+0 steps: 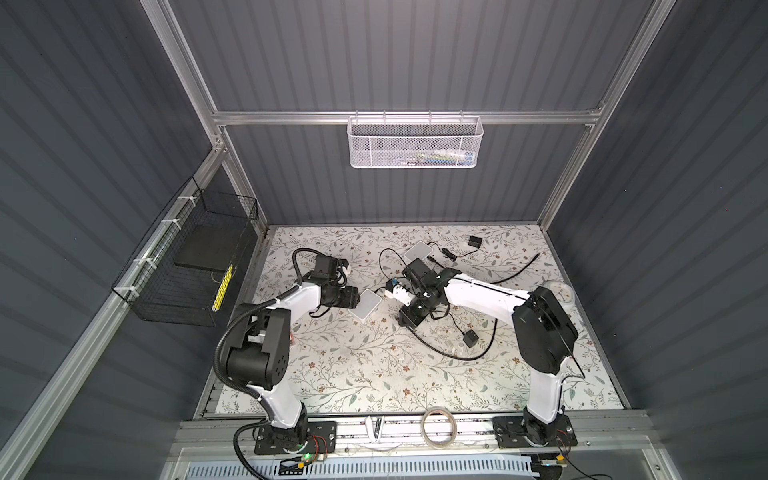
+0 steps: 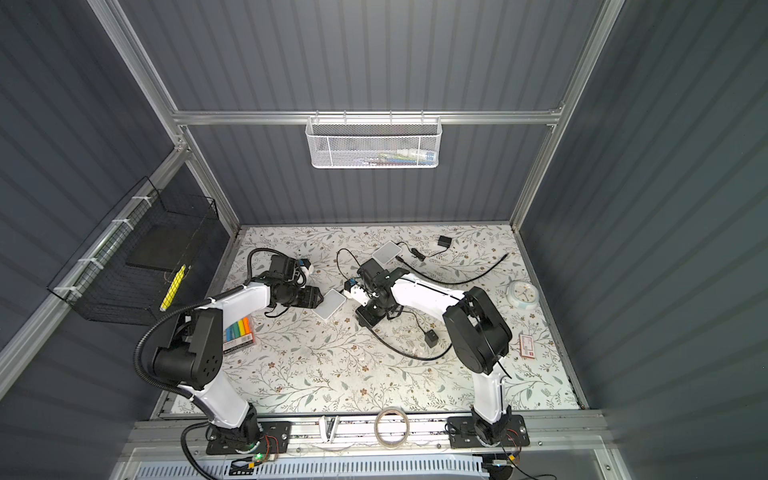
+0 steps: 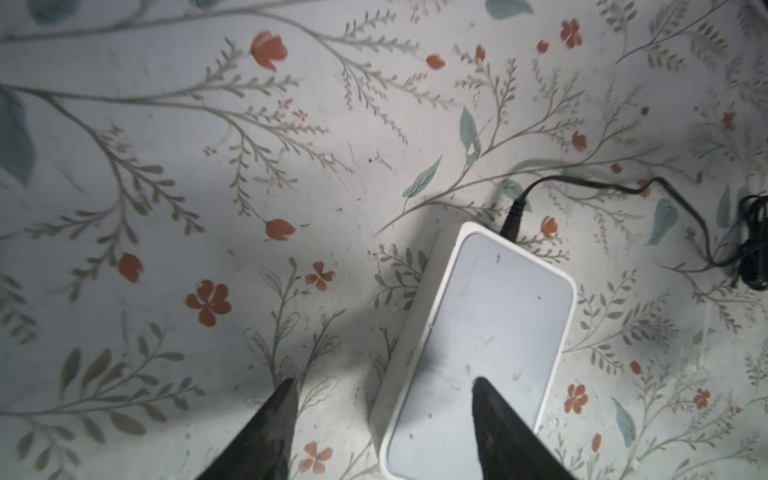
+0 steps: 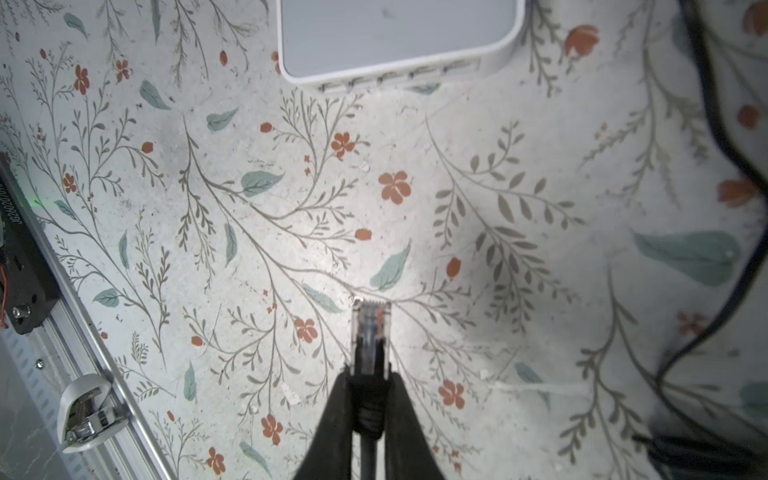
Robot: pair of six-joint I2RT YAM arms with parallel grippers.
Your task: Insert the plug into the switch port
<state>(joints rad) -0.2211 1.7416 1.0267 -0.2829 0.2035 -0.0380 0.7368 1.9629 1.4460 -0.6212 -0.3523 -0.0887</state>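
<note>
A white switch (image 1: pixel 365 304) (image 2: pixel 328 304) lies on the floral mat, with a black power cord (image 3: pixel 513 216) plugged into its far end. My left gripper (image 3: pixel 382 388) (image 1: pixel 358 301) is open at its near end. One finger (image 3: pixel 494 415) hangs over the switch's top (image 3: pixel 486 340); the other is over the mat beside its long edge. My right gripper (image 4: pixel 370 376) (image 1: pixel 388 291) is shut on the boot of a clear plug (image 4: pixel 370 332). The plug points at the switch (image 4: pixel 399 37), whose port row (image 4: pixel 399 77) faces it across a stretch of mat.
A second white switch (image 1: pixel 419 250) lies further back. Black adapters (image 1: pixel 473 241) (image 1: pixel 470 338) and loose cables (image 1: pixel 519 270) lie around the right arm. A clock (image 1: pixel 559 291), a marker box (image 2: pixel 239 330) and a tape roll (image 1: pixel 437 426) sit near the edges.
</note>
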